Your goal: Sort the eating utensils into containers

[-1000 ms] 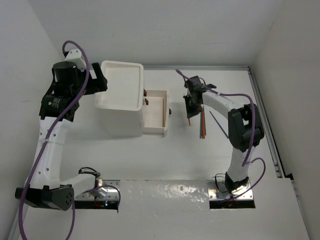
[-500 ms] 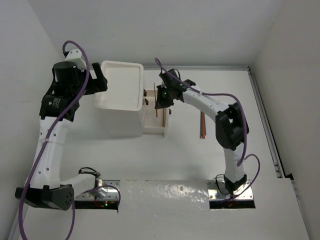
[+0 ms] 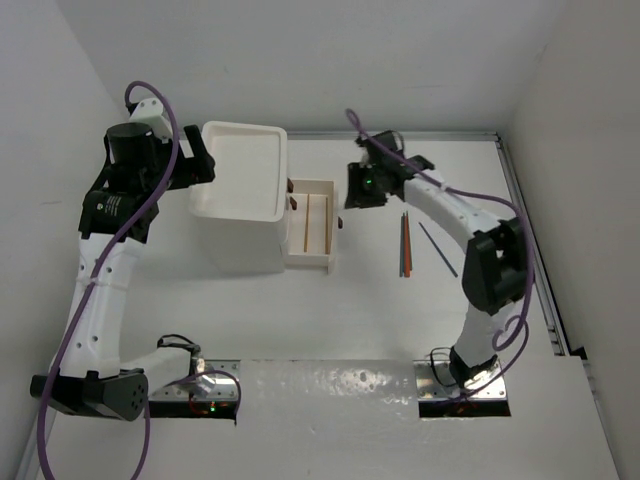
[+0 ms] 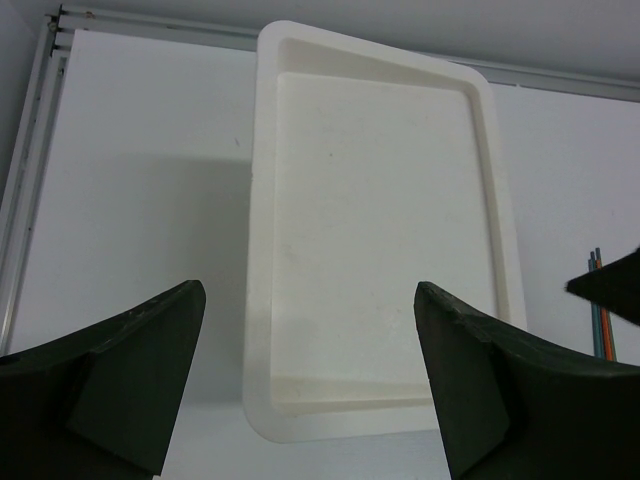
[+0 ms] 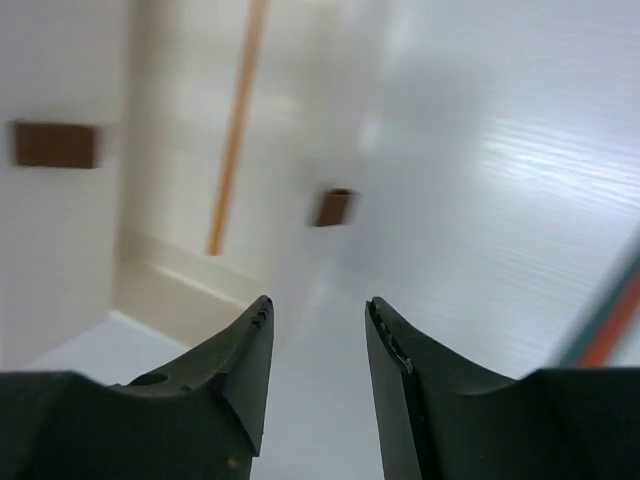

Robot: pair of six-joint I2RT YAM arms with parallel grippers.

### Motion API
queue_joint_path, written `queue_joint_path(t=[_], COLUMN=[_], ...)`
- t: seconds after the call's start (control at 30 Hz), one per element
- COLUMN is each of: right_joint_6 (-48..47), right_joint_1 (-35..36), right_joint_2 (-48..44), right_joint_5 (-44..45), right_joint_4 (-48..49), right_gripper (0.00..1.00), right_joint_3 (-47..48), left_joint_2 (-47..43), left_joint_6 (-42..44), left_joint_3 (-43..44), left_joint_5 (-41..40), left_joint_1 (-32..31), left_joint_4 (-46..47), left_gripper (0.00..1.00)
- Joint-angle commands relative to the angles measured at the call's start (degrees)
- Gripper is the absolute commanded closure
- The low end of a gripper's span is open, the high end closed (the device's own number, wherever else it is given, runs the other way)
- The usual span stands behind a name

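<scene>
An orange stick was seen in the pulled-out drawer; the right pincer was held parted, empty, the left pincer spread wide.

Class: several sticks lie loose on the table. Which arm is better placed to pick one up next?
Right. The right gripper hangs open and empty beside the open drawer, near the loose sticks on its side. The left gripper hovers beyond the drawer unit, which stands between it and them.
</scene>
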Motion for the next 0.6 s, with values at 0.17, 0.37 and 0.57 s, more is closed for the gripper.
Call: queue_joint_path(t=[0.17,0.37,0.57], right_joint_6=[-21.7,-30.7,-31.1], right_joint_1=[-18.5,-28.3,-33.4], right_joint_2=[-5.8,-0.1,2.0], right_joint_5=[9.2,4.6,4.1], right_joint_4=[-10.4,-17.2,-14.0], right_gripper=[0.56,0.54,0.55], right_joint_3=[-7.4,-7.7,-11.9], left_joint_2=[-1.2,-0.9,-0.6], left_joint_6=[-0.8,-0.6,-0.6], left_joint_3=[-0.5,-0.5,-0.2], left_joint_5=[0.9,0.9,0.9], left_joint_1=[-0.5,-0.6,-0.6], left_joint_4=[2.7,2.6,2.8], left_gripper=[0.16,0.16,0.16])
